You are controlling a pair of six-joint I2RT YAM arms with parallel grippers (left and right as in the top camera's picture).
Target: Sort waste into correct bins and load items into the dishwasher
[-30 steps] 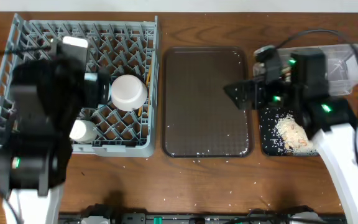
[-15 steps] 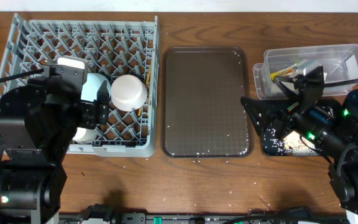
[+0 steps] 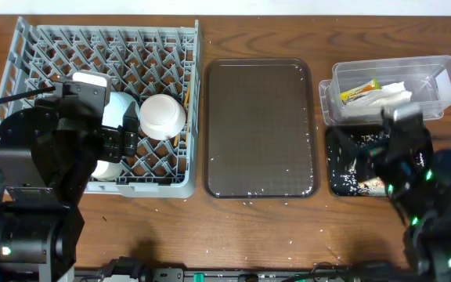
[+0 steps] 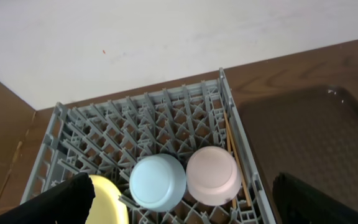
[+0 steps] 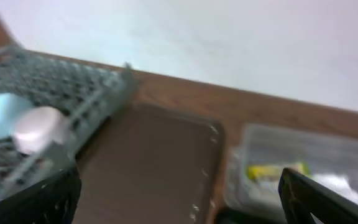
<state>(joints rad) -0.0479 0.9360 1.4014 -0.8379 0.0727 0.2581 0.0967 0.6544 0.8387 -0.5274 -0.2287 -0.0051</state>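
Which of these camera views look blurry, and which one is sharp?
Right wrist view: smeared all over, with the rack and tub soft-edged. Overhead view: sharp, except the right arm, which is streaked. Left wrist view: crisp, with the rack pegs and blue bowl cleanly edged.

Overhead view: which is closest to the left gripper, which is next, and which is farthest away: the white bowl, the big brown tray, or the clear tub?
1. white bowl, in the rack, right beside the left gripper.
2. brown tray, in the middle of the table.
3. clear tub, far right.
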